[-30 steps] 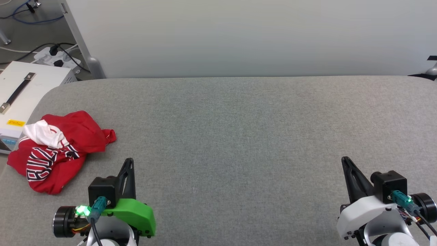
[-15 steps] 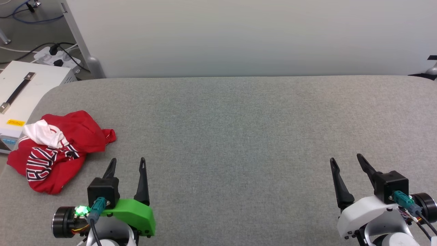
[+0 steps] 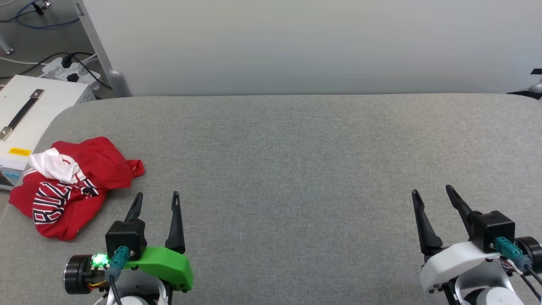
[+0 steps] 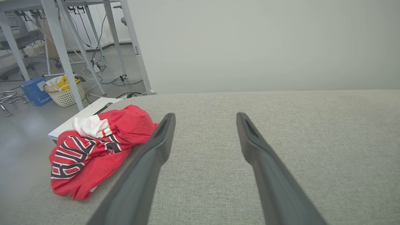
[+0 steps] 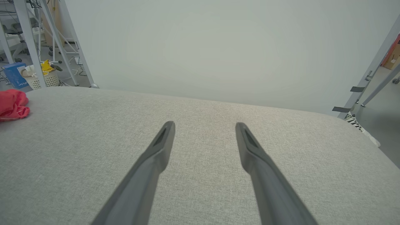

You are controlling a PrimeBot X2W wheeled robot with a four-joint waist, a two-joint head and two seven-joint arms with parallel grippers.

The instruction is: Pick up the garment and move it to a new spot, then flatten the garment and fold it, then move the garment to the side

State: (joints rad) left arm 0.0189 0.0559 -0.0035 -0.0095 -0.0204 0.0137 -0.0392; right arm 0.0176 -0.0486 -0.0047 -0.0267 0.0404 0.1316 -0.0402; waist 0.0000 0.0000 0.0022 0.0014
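the garment (image 3: 70, 186) is a crumpled red jersey heap with a white sleeve on top and black white-outlined letters showing. it lies at the left edge of the grey padded table (image 3: 296, 169), near the left gripper (image 3: 156, 201), ahead and left of its fingertips, untouched. both grippers are spread open and empty; the right gripper (image 3: 432, 195) sits well apart from it.

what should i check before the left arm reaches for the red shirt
1. left gripper, fingers apart, nothing held: ok
2. right gripper, fingers apart, nothing held: ok
3. garment lying crumpled on the grey surface, ungrasped: ok
4. Nothing between left gripper and garment: ok
5. Garment apart from the white box beside it: cannot tell
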